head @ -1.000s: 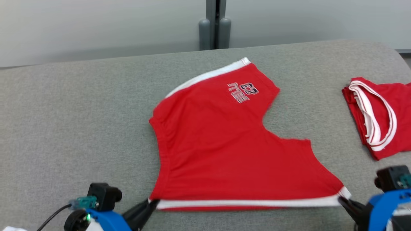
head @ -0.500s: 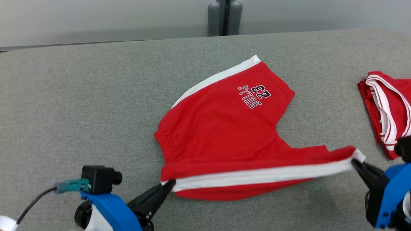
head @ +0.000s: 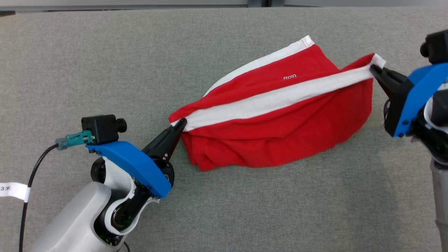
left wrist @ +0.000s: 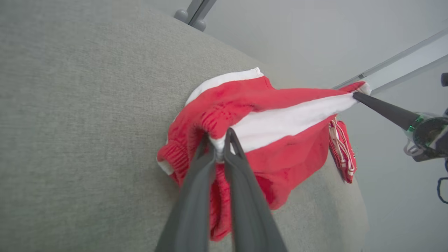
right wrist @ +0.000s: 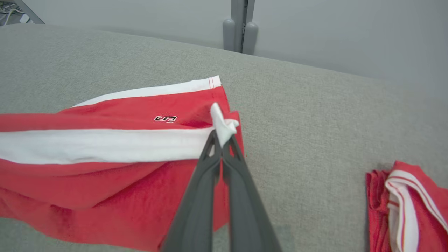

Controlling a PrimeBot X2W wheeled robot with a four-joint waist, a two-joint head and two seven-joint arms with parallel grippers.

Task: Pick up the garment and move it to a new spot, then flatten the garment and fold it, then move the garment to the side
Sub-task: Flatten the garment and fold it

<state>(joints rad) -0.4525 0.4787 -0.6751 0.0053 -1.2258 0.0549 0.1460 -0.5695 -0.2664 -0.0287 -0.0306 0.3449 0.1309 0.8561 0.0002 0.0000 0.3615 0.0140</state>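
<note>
The garment (head: 280,140) is a pair of red shorts with white side stripes, lying on the grey padded table (head: 105,52). Its near edge is lifted and carried over the rest, so the white stripe (head: 273,101) runs taut between both grippers. My left gripper (head: 180,124) is shut on the stripe's waistband end, also seen as the left gripper (left wrist: 220,145) in its wrist view. My right gripper (head: 373,68) is shut on the stripe's hem corner, shown as the right gripper (right wrist: 221,134) in its wrist view. The far leg (right wrist: 157,101) still lies flat.
A second red garment with white trim (right wrist: 409,206), folded, lies on the table to the right of my right gripper. A grey post (right wrist: 239,31) stands behind the table's far edge. Bare table surface stretches to the left (head: 87,70).
Both grippers have lifted the near striped edge and carried it away from me, over the rest of the shorts. The head camera has tilted down, so the whole scene has shifted.
</note>
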